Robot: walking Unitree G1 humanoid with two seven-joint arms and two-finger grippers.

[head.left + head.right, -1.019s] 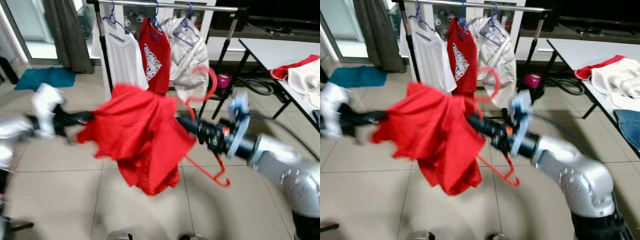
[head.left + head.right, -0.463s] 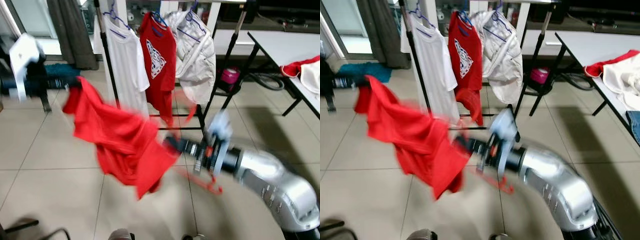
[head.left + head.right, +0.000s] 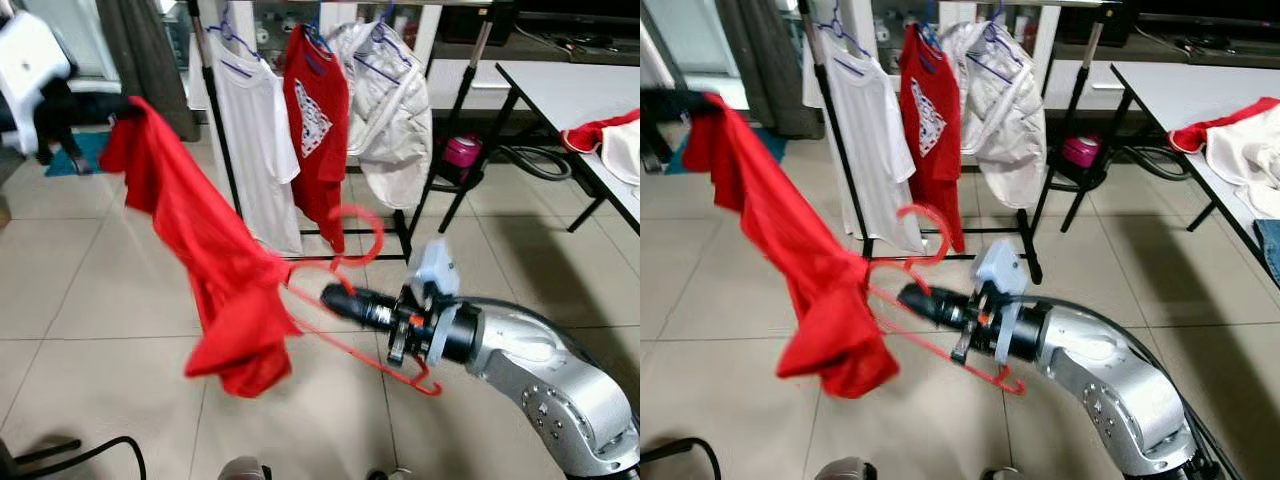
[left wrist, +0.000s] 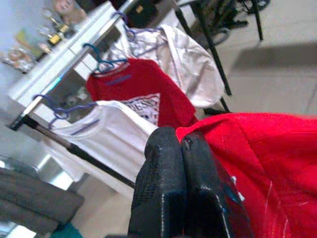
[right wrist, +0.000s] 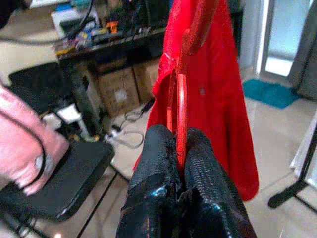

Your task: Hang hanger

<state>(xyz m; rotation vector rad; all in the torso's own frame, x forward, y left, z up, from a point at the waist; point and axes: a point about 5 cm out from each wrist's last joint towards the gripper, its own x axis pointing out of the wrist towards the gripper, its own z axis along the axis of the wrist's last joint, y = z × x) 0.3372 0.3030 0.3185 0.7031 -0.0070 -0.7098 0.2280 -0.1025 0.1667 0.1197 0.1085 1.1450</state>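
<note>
The red hanger (image 3: 345, 290) hangs in the air in front of the clothes rack (image 3: 215, 150), low and just short of the white shirt (image 3: 255, 140) and red printed shirt (image 3: 318, 120) hanging there. The right gripper (image 5: 179, 148) has its jaws clamped on the hanger's thin bar. A red garment (image 3: 205, 260) drapes from the hanger up to the left gripper (image 4: 182, 148), whose jaws are pressed together on the cloth's upper corner, left of the rack.
</note>
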